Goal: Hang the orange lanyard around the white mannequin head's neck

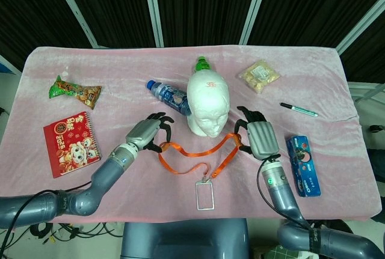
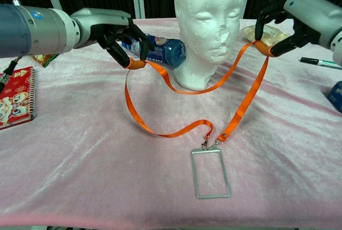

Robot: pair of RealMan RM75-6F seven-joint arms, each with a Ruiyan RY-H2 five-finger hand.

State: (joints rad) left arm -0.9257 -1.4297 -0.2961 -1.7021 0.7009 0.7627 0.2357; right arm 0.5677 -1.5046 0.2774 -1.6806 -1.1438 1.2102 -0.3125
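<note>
The white mannequin head stands upright mid-table, facing me. The orange lanyard is lifted at two places and sags between them in front of the neck. My left hand pinches the strap left of the head. My right hand pinches it right of the head. Both ends of the strap run down to the clear badge holder, which lies flat on the pink cloth.
A blue bottle lies just left of the head; a green-capped bottle stands behind it. A snack bag, a pen and a blue box are on the right. A red notebook and a green packet are on the left.
</note>
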